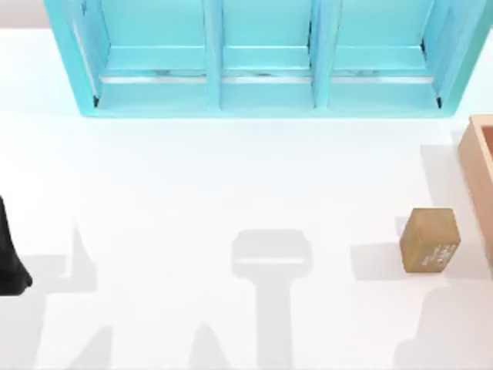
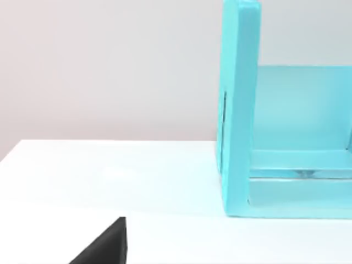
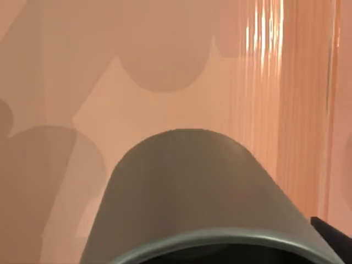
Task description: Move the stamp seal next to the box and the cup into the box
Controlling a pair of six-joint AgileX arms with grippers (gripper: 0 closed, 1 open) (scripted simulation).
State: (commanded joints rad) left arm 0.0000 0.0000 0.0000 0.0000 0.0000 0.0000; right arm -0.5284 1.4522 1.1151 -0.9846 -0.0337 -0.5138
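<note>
With the small tan-brown wooden stamp seal already beside the peach open box, the dark olive-grey round cup hangs inside it, apparently awaiting release, though the right jaws' state cannot be told.

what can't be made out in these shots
- Box: cut off by the top view's right edge, so its inside is hidden there.
- Cup: its hollow is cut off by the right wrist view's edge; peach surface behind it.
- Left arm: cropped at the top view's left edge.
- Stamp seal: pale markings too small to read.
</note>
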